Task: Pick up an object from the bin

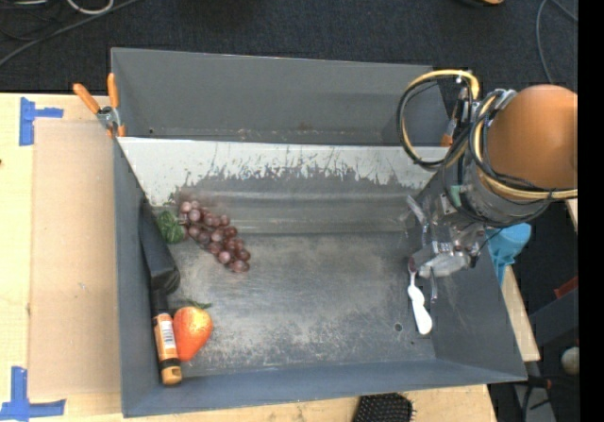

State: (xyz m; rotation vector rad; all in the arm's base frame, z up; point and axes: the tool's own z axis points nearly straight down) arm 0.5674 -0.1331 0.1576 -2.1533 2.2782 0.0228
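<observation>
Right of centre, the end effector (pixel 436 264) (open or closed, I cannot tell) hangs by a white stick-like thing (pixel 419 305) beside the bin wall (pixel 472 321); it could scrape that wall.

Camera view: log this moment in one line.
gripper: low by right wall of bin | nearest: white utensil, right by it | hold: cannot tell | left side: grapes, strawberry, orange tube

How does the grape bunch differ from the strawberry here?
The grape bunch is dark purple, a cluster of small balls; the strawberry is red-orange, one rounded piece. The grape bunch lies farther back, the strawberry near the front left corner. Both lie at the left of the bin.
</observation>
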